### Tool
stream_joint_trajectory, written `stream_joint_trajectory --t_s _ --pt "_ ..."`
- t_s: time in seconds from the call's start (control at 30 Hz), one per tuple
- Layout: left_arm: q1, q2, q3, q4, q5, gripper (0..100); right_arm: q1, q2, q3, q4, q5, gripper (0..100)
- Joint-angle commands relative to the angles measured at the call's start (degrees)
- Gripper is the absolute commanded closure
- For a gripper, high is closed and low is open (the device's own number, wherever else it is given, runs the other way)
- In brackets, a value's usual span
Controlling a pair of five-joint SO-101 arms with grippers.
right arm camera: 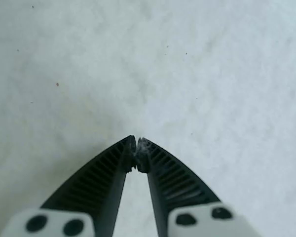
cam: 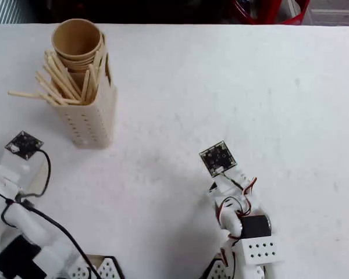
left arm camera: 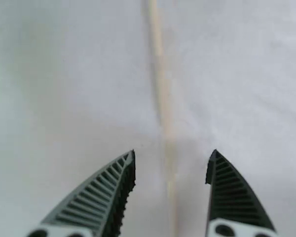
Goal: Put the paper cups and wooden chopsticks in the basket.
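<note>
Over the counter (right arm camera: 212, 59), the left end effector (left arm camera: 173, 154) gapes around a loose wooden chopstick (left arm camera: 160, 98); the right end effector (right arm camera: 137, 144) is pinched closed, empty.

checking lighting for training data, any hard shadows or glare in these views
High view: even light, no glare on the table, barely any shadow by the basket. Left wrist view: no hard shadow around the chopstick between the fingers of the open left tool. Right wrist view: a dim patch ahead of the shut right tool.
</note>
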Motion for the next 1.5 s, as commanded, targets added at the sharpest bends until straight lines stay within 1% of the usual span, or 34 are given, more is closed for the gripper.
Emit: stream_joint_trajectory --t_s 0.0,0.17,0.2,0.3,0.33,0.37,0.43,0.57,0.63,0.73,0.87,1.0,1.1,1.2,1.33,1.47 --pt "0.40 6.37 -2.37 -5.27 0.62 77 0.57 -0.57 -0.18 0.13 0.44 98.1" --pt "0.66 17.89 -7.91 -5.45 0.62 78 0.57 -0.57 -0.18 0.13 0.44 98.1" --pt "0.75 19.91 -8.79 -5.45 0.53 80 0.57 -0.57 -0.18 0.13 0.44 98.1" --pt "0.75 25.63 -11.34 -5.45 0.00 93 0.57 -0.57 -0.18 0.13 0.44 98.1" --pt "0.75 27.21 -11.87 -5.36 -1.49 97 0.57 -0.57 -0.18 0.13 0.44 98.1" --pt "0.75 28.79 -12.22 -5.36 -3.43 98 0.57 -0.57 -0.18 0.13 0.44 98.1" --pt "0.66 31.43 -12.57 -5.36 -5.54 97 0.57 -0.57 -0.18 0.13 0.44 98.1" --pt "0.13 32.92 -15.56 -3.25 -2.90 98 0.48 -0.57 -0.18 0.13 0.44 98.1" --pt "-1.10 32.22 -19.60 1.05 -0.79 98 0.48 -0.57 -0.18 0.13 0.44 98.1" --pt "-2.51 29.41 -27.25 10.55 1.93 98 0.48 -0.57 -0.18 0.13 0.44 98.1" --pt "-4.09 24.48 -37.45 24.00 2.20 98 0.48 -0.57 -0.18 0.13 0.44 98.1" --pt "-4.97 19.38 -45.80 34.81 3.16 98 0.48 -0.57 -0.18 0.13 0.44 98.1" --pt "-5.14 15.60 -50.64 38.07 9.41 98 0.48 -0.57 -0.18 0.13 0.44 98.1" --pt "-4.79 11.12 -55.74 38.07 19.16 98 0.48 -0.57 -0.18 0.13 0.44 98.1" --pt "-1.89 3.56 -62.86 38.07 31.74 98 0.40 -0.57 -0.18 0.13 0.44 98.1" --pt "1.63 -4.97 -67.60 38.59 41.23 98 0.40 -0.57 0.09 0.13 0.44 98.1"
